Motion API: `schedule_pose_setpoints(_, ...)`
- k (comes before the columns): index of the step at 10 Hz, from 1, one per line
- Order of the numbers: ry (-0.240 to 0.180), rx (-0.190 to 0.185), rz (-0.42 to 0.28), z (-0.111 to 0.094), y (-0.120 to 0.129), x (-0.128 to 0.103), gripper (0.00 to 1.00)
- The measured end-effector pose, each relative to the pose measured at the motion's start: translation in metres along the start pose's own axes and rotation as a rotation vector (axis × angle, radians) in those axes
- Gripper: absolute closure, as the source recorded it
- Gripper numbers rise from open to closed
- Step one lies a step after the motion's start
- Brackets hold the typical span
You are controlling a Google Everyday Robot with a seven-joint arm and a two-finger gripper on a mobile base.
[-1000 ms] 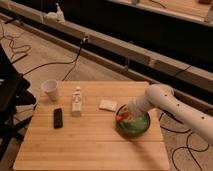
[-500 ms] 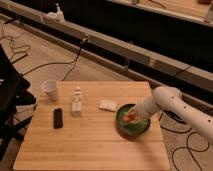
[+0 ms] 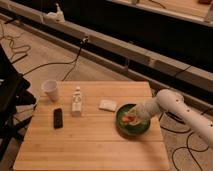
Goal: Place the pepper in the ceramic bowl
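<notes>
The ceramic bowl (image 3: 133, 131) is dark green and sits on the right part of the wooden table (image 3: 90, 145). The orange-red pepper (image 3: 128, 119) lies inside the bowl, toward its left side. My gripper (image 3: 138, 116) reaches in from the right on a white arm (image 3: 172, 104) and hangs over the bowl's middle, right beside the pepper. I cannot tell whether it touches the pepper.
A white cup (image 3: 50, 90) stands at the table's back left. A black phone (image 3: 58, 118), a small white bottle (image 3: 76, 100) and a white packet (image 3: 107, 105) lie left of the bowl. Cables run on the floor; a dark chair (image 3: 10, 100) stands at left.
The arm has drawn back a little to the right. The gripper has moved from the bowl's left side toward its middle. The pepper now shows in the bowl.
</notes>
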Motion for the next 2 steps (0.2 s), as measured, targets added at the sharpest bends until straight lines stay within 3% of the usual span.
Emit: schedule_pose_setpoints(2,0.003,0.011,0.011,-0.0040,-0.0002,0.0046,0.20)
